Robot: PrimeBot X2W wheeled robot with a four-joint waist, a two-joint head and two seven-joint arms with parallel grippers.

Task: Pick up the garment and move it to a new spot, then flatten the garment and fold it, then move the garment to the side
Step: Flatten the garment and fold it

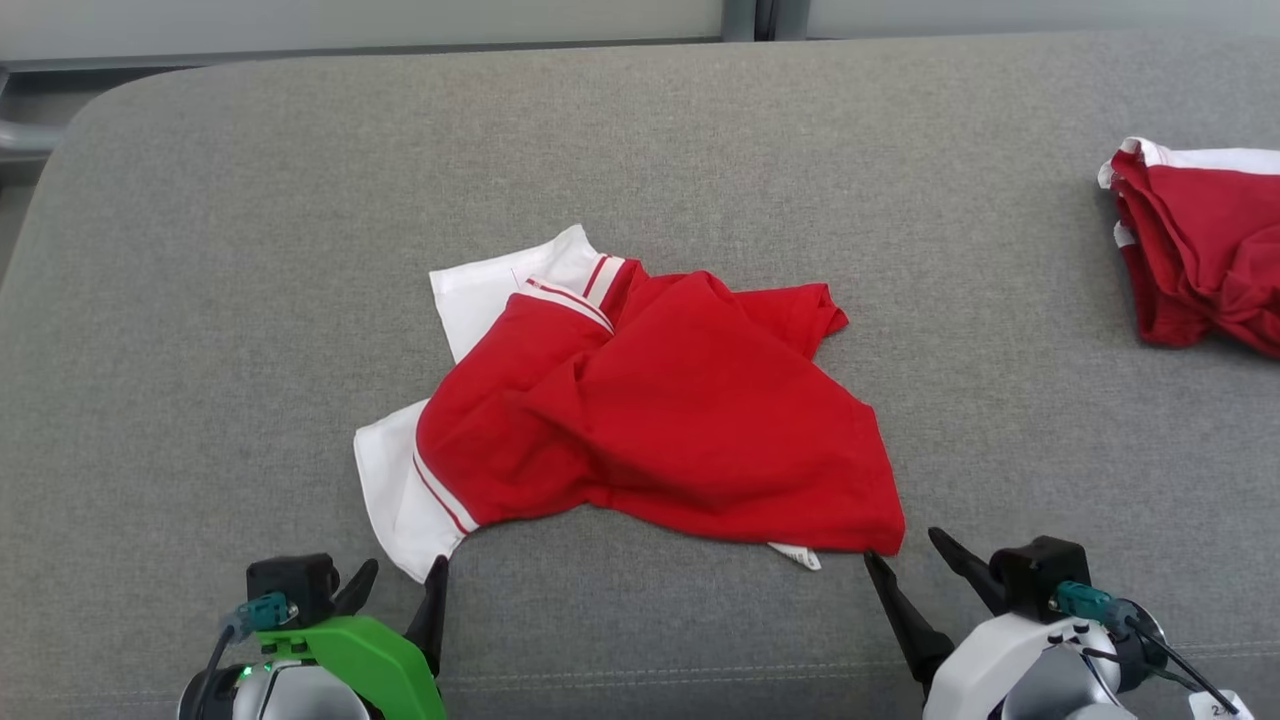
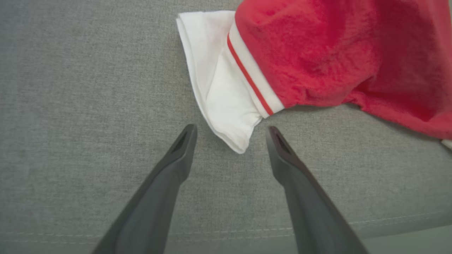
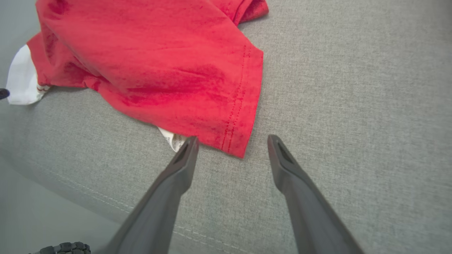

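Observation:
A crumpled red garment [image 1: 660, 410] with white sleeves and red-striped trim lies in the middle of the grey cushion. My left gripper [image 1: 405, 577] stands open at its near left, and in the left wrist view the white sleeve tip [image 2: 229, 116] reaches between the spread fingers of the left gripper [image 2: 231, 132]. My right gripper [image 1: 905, 548] stands open at the garment's near right corner. The right wrist view has the red hem corner [image 3: 236, 141] lying between the tips of the right gripper [image 3: 233, 141], with a white care label [image 3: 173, 139] beside it. Nothing is gripped.
A second red and white garment [image 1: 1200, 240] lies bunched at the far right of the grey cushion [image 1: 250, 300]. The cushion's stitched front edge [image 2: 388, 220] runs just below both grippers. A pale wall base and a gap lie beyond the cushion's back edge.

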